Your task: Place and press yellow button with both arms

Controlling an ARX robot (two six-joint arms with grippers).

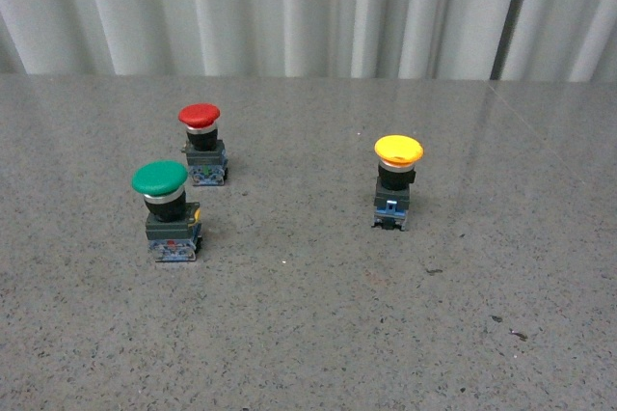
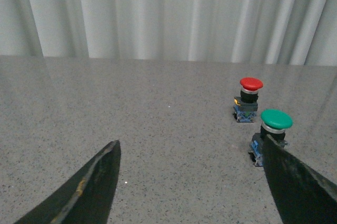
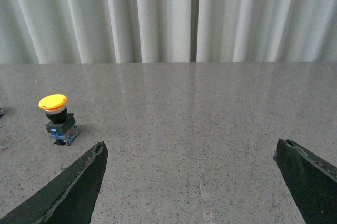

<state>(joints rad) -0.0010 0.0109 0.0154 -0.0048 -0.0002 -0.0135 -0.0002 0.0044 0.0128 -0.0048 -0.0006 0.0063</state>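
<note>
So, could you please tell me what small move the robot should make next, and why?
Probably swing the open right hand toward the yellow button until it is centred between the fingers. The button stands upright and untouched on the right side of the table, and in the right wrist view it sits off beyond one finger.

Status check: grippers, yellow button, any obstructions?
Left gripper open, right gripper open, both empty. Yellow button upright, untouched. Green button and red button stand apart, left of it.
</note>
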